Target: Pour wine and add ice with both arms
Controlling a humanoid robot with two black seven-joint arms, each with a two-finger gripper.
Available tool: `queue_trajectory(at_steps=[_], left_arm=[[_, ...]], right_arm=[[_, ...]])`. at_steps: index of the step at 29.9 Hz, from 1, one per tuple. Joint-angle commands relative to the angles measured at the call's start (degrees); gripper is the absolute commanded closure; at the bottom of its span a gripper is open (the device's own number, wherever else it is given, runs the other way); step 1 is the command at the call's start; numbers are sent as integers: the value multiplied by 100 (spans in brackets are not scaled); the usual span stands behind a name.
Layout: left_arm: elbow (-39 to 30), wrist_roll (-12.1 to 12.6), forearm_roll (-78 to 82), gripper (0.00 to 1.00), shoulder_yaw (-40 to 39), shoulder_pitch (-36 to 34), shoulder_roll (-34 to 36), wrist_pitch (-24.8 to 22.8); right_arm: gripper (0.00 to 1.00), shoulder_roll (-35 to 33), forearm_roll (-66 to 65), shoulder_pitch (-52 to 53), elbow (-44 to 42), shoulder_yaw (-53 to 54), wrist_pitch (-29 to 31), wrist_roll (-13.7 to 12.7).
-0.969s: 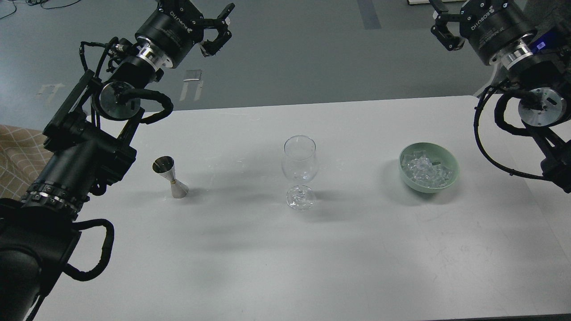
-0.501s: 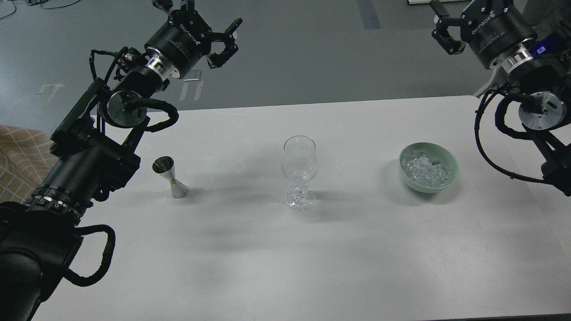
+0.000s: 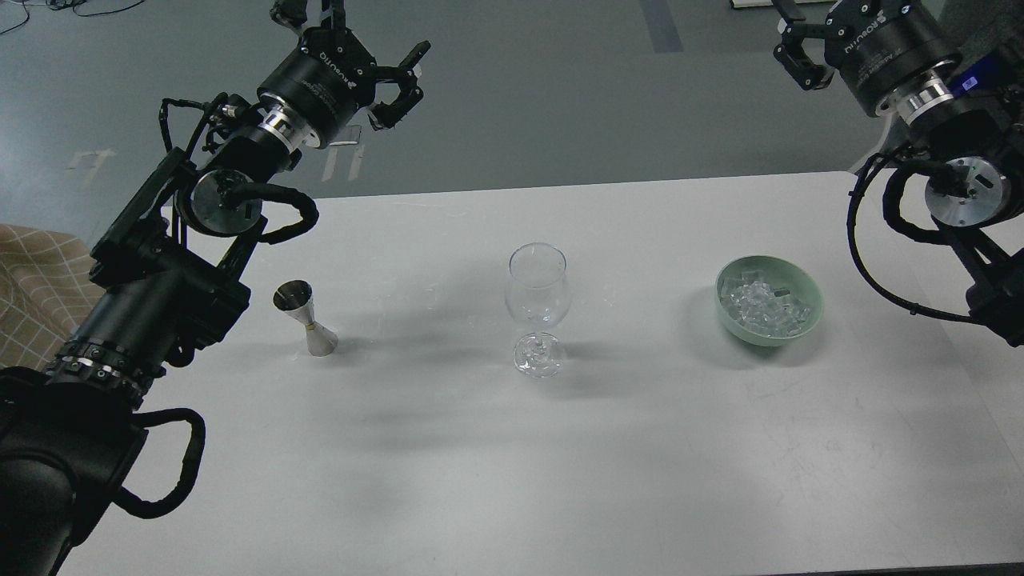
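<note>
An empty clear stemmed glass (image 3: 538, 296) stands upright at the middle of the white table (image 3: 512, 480). A heap of clear ice cubes (image 3: 758, 304) lies in a pale green bowl (image 3: 813, 310) to its right. A small steel jigger (image 3: 306, 318) stands to its left. My left gripper (image 3: 356, 34) is open and empty, raised beyond the table's far left edge, well above the jigger. My right gripper (image 3: 790, 36) is open and empty, high at the top right beyond the bowl, partly cut off by the frame's top edge. No bottle is in view.
The grey floor lies beyond the table's far edge. A beige checked cloth (image 3: 32, 280) shows at the left edge. My right arm's cable loop (image 3: 868, 256) hangs over the table's right end, next to the bowl.
</note>
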Motion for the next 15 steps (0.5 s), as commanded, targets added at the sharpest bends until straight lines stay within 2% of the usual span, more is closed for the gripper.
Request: queue_trajectory(at_steps=[1,8,15], left_arm=[[107,0,0,2,-44,-19,80,0],[152,88,-61,2,-97,-28,221,0],[152,88,-26,2,-18,-2,-25,0]], right_arm=[[0,45,-10,3,-28,16,-4,1],[0,133,7,3,-19,69,13,1],[0,387,7,38,24,69,75,-52]])
